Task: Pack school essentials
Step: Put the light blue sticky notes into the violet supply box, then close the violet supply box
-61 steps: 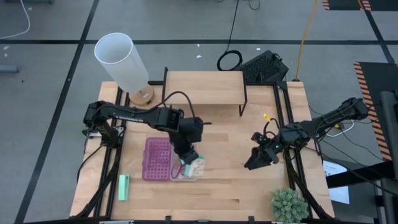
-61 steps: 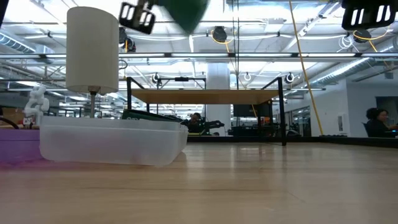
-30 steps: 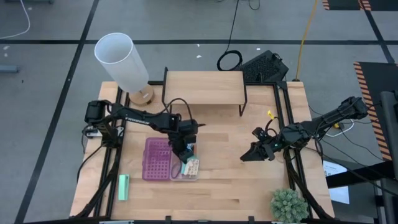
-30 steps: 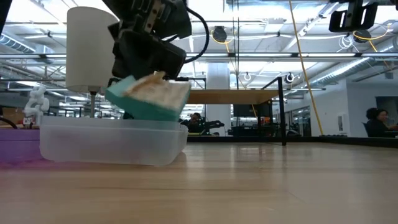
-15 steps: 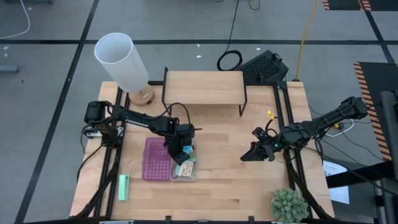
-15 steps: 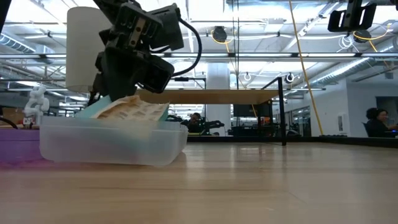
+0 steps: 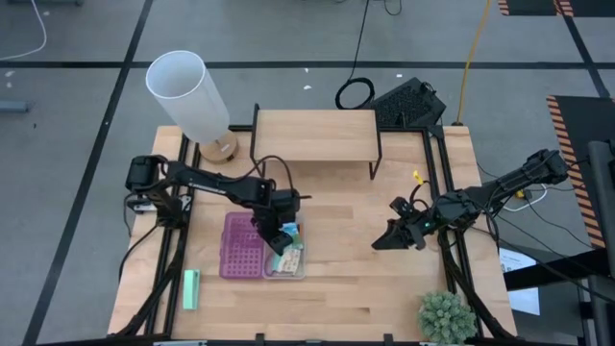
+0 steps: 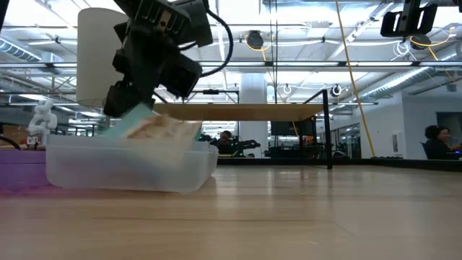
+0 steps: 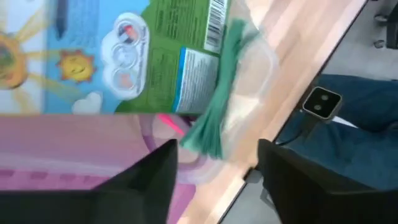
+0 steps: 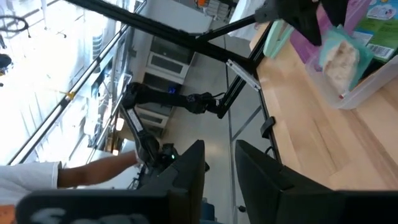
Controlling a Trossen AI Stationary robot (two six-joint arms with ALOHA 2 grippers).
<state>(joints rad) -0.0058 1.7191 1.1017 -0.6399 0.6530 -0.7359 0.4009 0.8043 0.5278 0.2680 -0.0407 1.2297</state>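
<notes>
- The clear half (image 8: 130,162) of the purple studded case (image 7: 242,246) lies on the table (image 7: 356,288) nearest the low camera.
- The teal-beige pad (image 8: 155,128) goes tilted into this half, in front of the green-blue packet (image 9: 155,56).
- The left gripper (image 7: 277,234) is down at the pad; its fingers are opening to let it go.
- Farther right, the right gripper (image 7: 386,241) waits above bare table, fingers slightly parted, holding nothing.

Open-plan robotics lab: ceiling trusses (image 8: 310,68), test rigs.
</notes>
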